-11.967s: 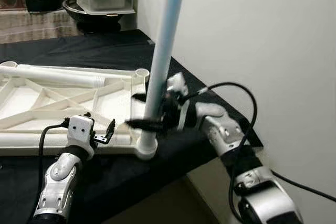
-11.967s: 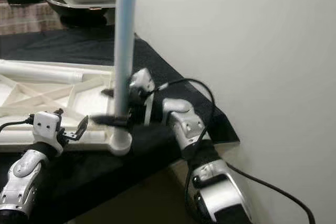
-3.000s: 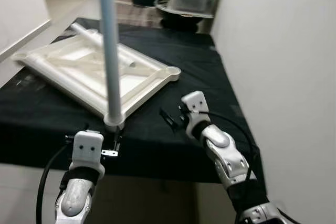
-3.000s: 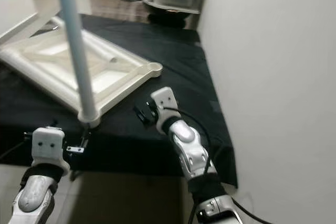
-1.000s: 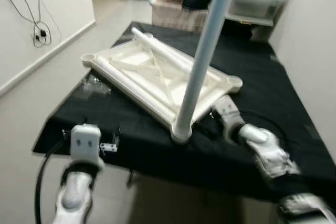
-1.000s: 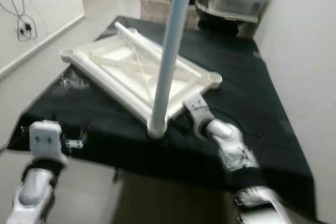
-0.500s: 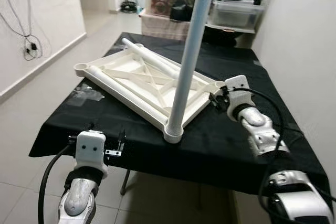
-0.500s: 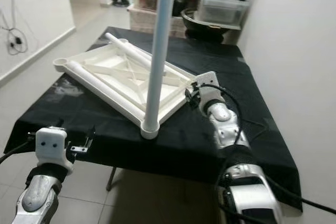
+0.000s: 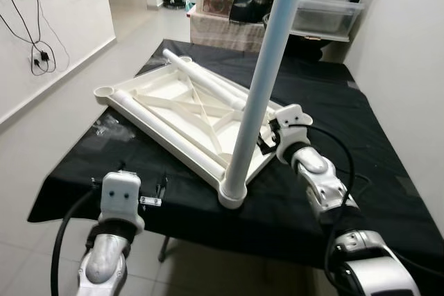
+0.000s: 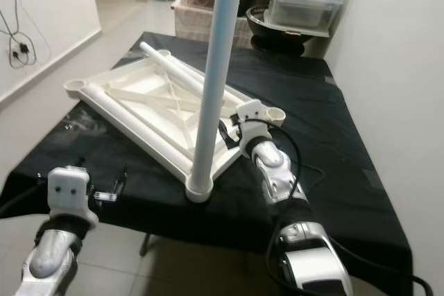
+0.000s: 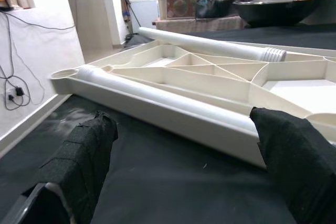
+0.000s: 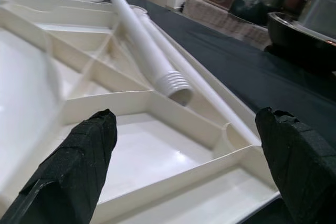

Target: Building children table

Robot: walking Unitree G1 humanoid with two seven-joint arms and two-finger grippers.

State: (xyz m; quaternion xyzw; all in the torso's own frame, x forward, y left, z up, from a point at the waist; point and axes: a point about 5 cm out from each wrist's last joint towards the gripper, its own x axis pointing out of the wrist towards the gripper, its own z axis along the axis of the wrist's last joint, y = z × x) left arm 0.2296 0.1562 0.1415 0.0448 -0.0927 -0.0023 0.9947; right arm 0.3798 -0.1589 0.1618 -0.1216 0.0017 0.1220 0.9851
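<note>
- Black-draped work table (image 9: pixel 388 192) in a tiled room; white wall with dangling cables far left, storage boxes and a lidded pot at the far end.
- Left gripper (image 9: pixel 151 197) hangs off the near-left table edge, fingers spread wide, holding nothing; wrist view looks along the cloth at the tabletop's long near rail.
- Upside-down white tabletop (image 9: pixel 159 112) lies flat mid-table, ribbed underside up, set diagonally.
- One fitted leg (image 9: pixel 263 88) stands in the near corner socket, close to upright with a slight lean.
- Loose leg (image 9: pixel 205 82) lies flat across the ribs, long axis running from the far-left corner toward the right side, threaded end nearest the right arm.
- Right gripper (image 9: pixel 272 135) poised over the tabletop's right corner, fingers splayed and empty; wrist view shows loose leg's threaded end (image 12: pixel 176 83) straight ahead between the fingertips (image 12: pixel 79 156).
- Empty socket (image 10: pixel 276 113) sits just beside the right wrist, on its far side.
- Judgement: right arm far better placed for the loose leg; reach forward, close across the tube rather than along it, then stand it into that right corner socket. Three sockets still open, roughly a quarter done.
</note>
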